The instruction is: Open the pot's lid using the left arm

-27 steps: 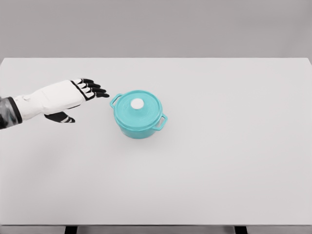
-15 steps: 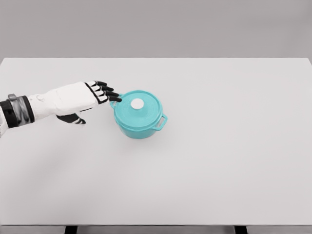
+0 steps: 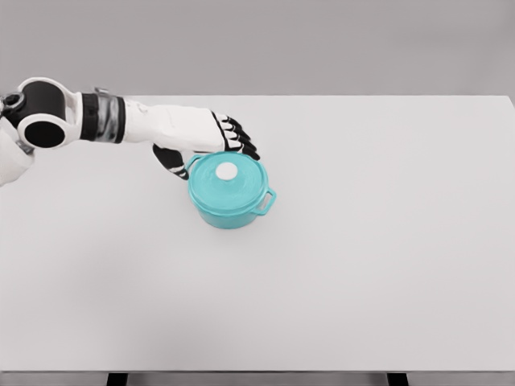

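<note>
Round teal lidded pot (image 3: 230,192): upright on white table (image 3: 362,265), left of centre | teal lid (image 3: 228,174) with white knob (image 3: 227,170): seated on pot | left hand (image 3: 205,137): above pot's rear-left rim, black fingers (image 3: 241,141) spread, holding nothing, clear of knob

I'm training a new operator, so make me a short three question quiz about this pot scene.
1. True or false: the lid is already off the pot.
2. Which hand is near the pot? A. left B. right C. both
3. Fill in: the knob on the lid is ___ in colour.

Key:
1. False; the lid sits on the pot.
2. A; the left hand is above the pot's far left rim.
3. White.
</note>
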You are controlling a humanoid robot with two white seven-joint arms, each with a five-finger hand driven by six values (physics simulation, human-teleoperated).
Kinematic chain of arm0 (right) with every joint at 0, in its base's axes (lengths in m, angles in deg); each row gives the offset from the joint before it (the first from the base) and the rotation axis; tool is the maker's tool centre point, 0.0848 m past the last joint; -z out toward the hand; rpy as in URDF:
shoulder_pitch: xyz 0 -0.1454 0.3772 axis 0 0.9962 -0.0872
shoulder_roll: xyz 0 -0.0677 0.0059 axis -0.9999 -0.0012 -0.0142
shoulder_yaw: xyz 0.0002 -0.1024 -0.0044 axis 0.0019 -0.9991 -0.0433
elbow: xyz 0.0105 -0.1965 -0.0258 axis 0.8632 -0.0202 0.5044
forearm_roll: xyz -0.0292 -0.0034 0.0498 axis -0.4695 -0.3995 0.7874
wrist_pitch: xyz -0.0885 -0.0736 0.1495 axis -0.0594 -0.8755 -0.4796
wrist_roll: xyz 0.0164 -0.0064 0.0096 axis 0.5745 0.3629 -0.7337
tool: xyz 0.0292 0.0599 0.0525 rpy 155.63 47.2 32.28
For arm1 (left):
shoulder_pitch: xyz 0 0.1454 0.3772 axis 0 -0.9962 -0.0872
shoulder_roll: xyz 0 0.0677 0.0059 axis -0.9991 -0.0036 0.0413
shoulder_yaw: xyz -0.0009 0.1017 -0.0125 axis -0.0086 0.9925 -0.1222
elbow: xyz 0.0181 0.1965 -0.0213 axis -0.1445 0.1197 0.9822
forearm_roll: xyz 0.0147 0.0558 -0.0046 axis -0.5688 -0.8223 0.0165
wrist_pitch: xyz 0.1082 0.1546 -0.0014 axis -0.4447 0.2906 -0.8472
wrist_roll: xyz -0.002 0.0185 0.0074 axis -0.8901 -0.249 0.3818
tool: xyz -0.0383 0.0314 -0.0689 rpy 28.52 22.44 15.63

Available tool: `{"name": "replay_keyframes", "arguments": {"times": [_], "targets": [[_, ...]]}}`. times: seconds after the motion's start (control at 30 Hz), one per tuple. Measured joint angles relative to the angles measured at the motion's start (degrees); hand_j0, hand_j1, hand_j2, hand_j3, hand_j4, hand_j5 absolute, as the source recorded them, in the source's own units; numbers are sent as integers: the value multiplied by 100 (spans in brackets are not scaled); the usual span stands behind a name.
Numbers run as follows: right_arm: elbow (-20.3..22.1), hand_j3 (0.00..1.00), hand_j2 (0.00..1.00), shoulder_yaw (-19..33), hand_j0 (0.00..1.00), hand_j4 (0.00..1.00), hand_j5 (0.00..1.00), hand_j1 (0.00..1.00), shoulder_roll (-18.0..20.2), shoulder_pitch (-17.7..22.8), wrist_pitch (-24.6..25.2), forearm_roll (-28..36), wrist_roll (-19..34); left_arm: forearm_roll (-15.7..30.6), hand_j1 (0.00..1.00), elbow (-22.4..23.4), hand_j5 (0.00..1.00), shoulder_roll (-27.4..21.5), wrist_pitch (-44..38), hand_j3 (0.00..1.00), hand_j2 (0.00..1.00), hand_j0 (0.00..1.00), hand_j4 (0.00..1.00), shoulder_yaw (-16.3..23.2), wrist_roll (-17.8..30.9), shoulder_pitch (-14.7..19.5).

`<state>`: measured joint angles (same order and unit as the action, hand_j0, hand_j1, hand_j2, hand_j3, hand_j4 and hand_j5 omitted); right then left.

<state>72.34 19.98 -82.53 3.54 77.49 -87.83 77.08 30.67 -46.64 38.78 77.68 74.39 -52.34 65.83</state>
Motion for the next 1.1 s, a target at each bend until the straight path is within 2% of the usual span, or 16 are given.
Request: {"name": "replay_keyframes", "arguments": {"times": [0.2, 0.3, 0.57, 1.03, 1.1], "targets": [[0, 100, 100, 0, 100, 100, 100, 100, 0, 0, 1, -2, -1, -354, 98, 462, 98, 403, -14, 98, 98, 98, 98, 81, 14, 62], [0, 100, 100, 0, 100, 100, 100, 100, 0, 0, -1, -2, 0, -438, 93, 574, 93, 485, -14, 93, 93, 93, 93, 95, 12, 70], [0, 100, 100, 0, 100, 100, 100, 100, 0, 0, -1, -2, -1, -490, 76, 665, 76, 582, -7, 76, 76, 76, 76, 177, 11, 70], [0, 100, 100, 0, 100, 100, 100, 100, 0, 0, 0, -2, 1, -495, 76, 673, 76, 582, 60, 76, 76, 76, 76, 327, 20, 44], [0, 100, 100, 0, 100, 100, 100, 100, 0, 0, 1, -1, 0, -495, 69, 670, 69, 582, 61, 69, 69, 69, 69, 329, 20, 44]]}}
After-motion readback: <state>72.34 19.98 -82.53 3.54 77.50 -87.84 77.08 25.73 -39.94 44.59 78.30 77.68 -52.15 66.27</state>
